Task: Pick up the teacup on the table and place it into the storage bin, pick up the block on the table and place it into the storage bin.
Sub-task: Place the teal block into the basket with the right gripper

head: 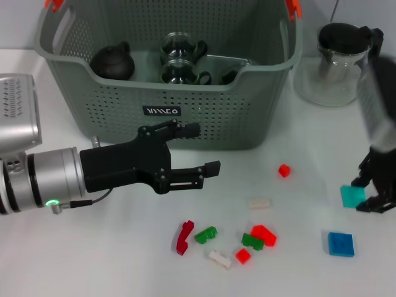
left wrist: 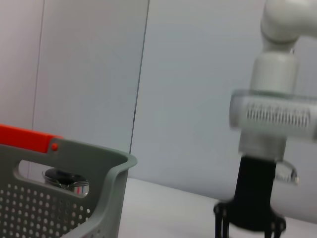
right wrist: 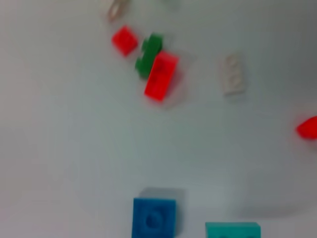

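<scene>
Currently the block stage looks to be in hand: glass teacups (head: 178, 59) are already seen inside the storage bin (head: 167, 111), beside a dark teapot (head: 112, 60), and none is left on the table (head: 93, 253).

The right gripper (head: 370, 195) is lowered at the table's right edge, w/ its fingers closed on the teal block (head: 352, 196), so the block is judged gripped. A blue block (head: 340, 243) lies just nearer the robot, close enough to be nudged. Other small blocks, red, green & white, are scattered towards the middle, well apart from the teal one.

The left gripper (head: 195, 151) is held above the table in front of the bin, jaws apart & empty; it seems idle.

For a good grasp:
- jaws should be kept square to the teal block's flat sides.
- the hold should be steady, so the flat piece isn't squeezed out or tipped.
- the lift should be straight up, clear of the blue block.
- en route to the bin, the glass teapot (head: 337, 62) at the back right should be given a wide berth, and the bin's rim cleared before release.
</scene>
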Controlling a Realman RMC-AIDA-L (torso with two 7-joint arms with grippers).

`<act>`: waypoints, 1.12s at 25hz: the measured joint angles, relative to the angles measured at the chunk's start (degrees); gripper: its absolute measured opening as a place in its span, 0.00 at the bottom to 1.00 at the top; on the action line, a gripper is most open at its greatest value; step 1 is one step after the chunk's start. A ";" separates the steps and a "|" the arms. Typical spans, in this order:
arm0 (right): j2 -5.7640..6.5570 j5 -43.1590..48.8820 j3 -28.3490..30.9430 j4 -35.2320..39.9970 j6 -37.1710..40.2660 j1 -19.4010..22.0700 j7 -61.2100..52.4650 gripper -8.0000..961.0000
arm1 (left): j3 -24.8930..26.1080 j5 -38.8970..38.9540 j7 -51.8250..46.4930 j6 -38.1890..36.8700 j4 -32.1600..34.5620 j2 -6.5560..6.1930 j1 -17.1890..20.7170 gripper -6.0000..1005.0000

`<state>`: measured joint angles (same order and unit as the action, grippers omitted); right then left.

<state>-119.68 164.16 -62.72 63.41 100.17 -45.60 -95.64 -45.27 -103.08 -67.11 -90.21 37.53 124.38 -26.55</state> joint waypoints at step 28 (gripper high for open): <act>3.14 -25.36 9.88 -11.01 -29.75 -20.46 -20.67 0.54 | 3.96 -5.03 0.13 -1.69 6.85 -0.37 4.40 0.86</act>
<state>-116.54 138.80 -52.84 52.40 70.42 -66.06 -116.31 -41.30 -108.11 -66.98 -91.91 44.37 124.01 -22.15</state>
